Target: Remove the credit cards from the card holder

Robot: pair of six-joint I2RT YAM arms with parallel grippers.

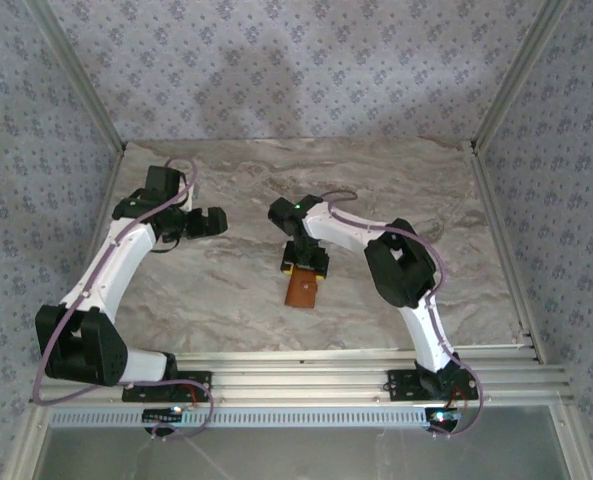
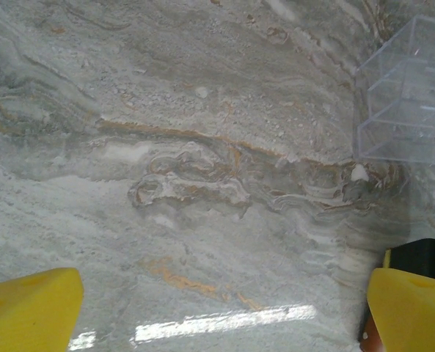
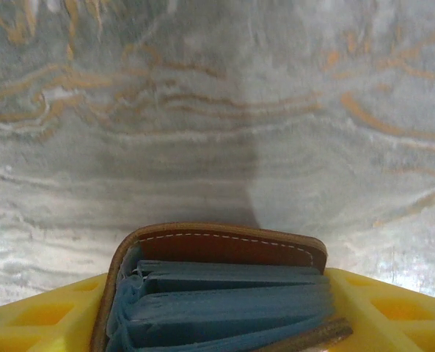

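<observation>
Your left gripper [image 1: 214, 222] hangs spread wide above the table [image 1: 226, 300], left of its middle and well apart from the work. The wallet [image 3: 217, 293] lies near the table's middle, its long axis running roughly from far edge to near edge. Your right gripper [image 1: 305, 266] is the nearer one and straddles the wallet's far end. Whether its fingers [image 3: 41, 315] actually pinch the leather cannot be told. No cards can be made out among the grey-blue pockets [image 3: 224, 312].
</observation>
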